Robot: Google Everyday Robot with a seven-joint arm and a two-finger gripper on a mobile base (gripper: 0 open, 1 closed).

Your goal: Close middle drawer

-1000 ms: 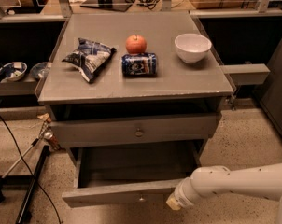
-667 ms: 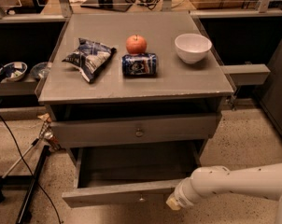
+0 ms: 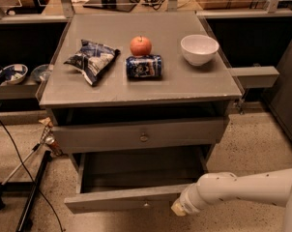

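The tool (image 3: 178, 208) sits at the end of a white arm (image 3: 242, 190) that comes in from the lower right. It is low down, in front of and below the bench's front right corner. Its tip is right at the right end of the middle drawer's front panel. Whether the tool is spread or pressed together cannot be told, and contact with the panel cannot be confirmed either.

The middle drawer (image 3: 119, 200) is pulled well out past the front edge of the bench, with its long tray bare and dark inside. A small round knob (image 3: 146, 205) sits at the centre of its slim front. Above it, just under the bench top, the taller-fronted drawer (image 3: 102, 138) stands a little proud of the frame.

On the bench top, a white bowl (image 3: 199, 49) stands toward the right edge. A blue can (image 3: 144, 66) lies on its side near the middle, with a red apple (image 3: 140, 46) just behind it. A blue crinkled snack bag (image 3: 93, 59) lies toward the left edge.

Beyond the left edge, a patterned bowl (image 3: 12, 73) rests on a low shelf.
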